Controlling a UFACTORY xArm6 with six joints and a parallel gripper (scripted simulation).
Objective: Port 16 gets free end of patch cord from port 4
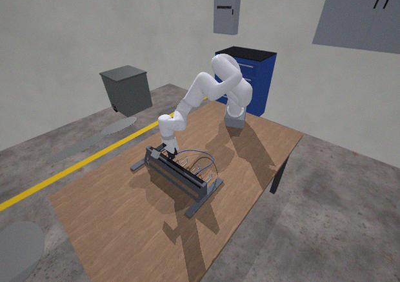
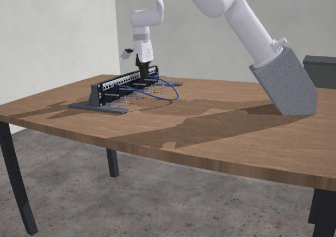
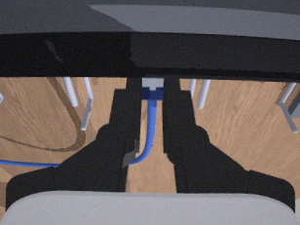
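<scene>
The rack [image 1: 202, 191] [image 2: 94, 96] [image 3: 73, 58] stands upright on the table, its row of ports facing the arm's base. One end of the blue patch cord [image 1: 212, 159] [image 2: 177, 95] [image 3: 151, 121] sits in a port near the left end; the cord loops out in front of the panel. My gripper [image 1: 172, 156] [image 2: 143, 79] [image 3: 152, 86] is shut on the plug [image 3: 152, 94] at the cord's other end, right of the panel's middle. The plug's clear front reaches the panel's top edge in the wrist view. Its depth, its latch and the port number there are hidden or too small to tell.
Grey cable-guide prongs [image 2: 139, 84] [image 3: 71, 93] stick out from the rack on both sides of my fingers. The rack's long feet [image 1: 204, 198] [image 2: 114, 109] rest on the table [image 1: 113, 236] [image 2: 244, 147]. The arm's base [image 1: 234, 120] [image 2: 296, 93] stands across from the ports.
</scene>
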